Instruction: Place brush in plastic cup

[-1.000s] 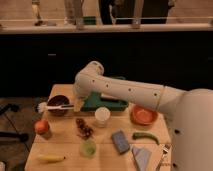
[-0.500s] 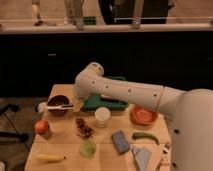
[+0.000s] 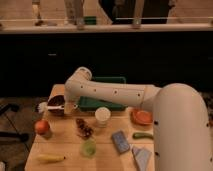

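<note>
The brush [image 3: 47, 106] lies level at the table's left edge, its white bristled head past the edge and its slim handle running right over a dark bowl [image 3: 56, 104]. My gripper [image 3: 70, 106] is at the handle's right end, well above the table by the dark bowl, with my white arm [image 3: 112, 93] reaching in from the right. The small light-green plastic cup [image 3: 89, 148] stands upright at the front middle of the table, well in front of and to the right of the gripper.
A white round cup [image 3: 102, 116], a green tray [image 3: 107, 102] and an orange bowl [image 3: 142, 116] are behind the plastic cup. A dark snack bag [image 3: 83, 128], a red fruit [image 3: 42, 126], a banana [image 3: 50, 158], a grey-blue packet [image 3: 120, 141] and a green vegetable [image 3: 143, 135] lie around it.
</note>
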Tool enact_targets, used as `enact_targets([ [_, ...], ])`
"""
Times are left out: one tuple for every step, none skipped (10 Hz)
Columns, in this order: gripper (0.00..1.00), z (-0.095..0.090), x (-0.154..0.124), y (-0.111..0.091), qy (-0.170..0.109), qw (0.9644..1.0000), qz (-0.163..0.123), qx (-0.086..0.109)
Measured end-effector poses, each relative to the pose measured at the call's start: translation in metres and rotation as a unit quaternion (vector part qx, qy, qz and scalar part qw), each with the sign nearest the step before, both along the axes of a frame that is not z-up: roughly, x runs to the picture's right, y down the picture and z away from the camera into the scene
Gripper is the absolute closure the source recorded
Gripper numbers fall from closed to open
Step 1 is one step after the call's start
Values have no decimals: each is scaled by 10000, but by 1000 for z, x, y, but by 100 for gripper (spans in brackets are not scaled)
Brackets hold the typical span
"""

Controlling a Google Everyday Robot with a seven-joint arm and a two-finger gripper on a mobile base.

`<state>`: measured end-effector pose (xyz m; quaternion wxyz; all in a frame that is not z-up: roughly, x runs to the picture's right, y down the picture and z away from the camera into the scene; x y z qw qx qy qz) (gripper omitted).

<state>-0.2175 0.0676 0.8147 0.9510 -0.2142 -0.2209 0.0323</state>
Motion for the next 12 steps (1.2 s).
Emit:
enact_targets([
  [20, 7, -4, 4, 10, 10000, 3, -51],
  [20, 14, -7, 12, 20, 9999, 17, -142],
  [20, 23, -6, 20, 53, 9997, 50, -229],
  [20, 31, -4, 27, 90, 9994, 91, -320],
  [20, 35, -5, 33, 98, 9991, 95, -391],
  [20, 37, -6, 35, 109, 9989, 99, -449],
  [20, 39, -6, 36, 115, 9987, 106, -481],
  [20, 41, -4, 36, 128, 9985, 116, -518],
  [20, 42, -3, 36, 137, 9984, 127, -531],
  [20, 44, -3, 35, 144, 9983, 131, -548],
  [20, 45, -4, 36, 144, 9982, 130, -574],
  [20, 47, -4, 37, 148, 9980, 130, -595],
])
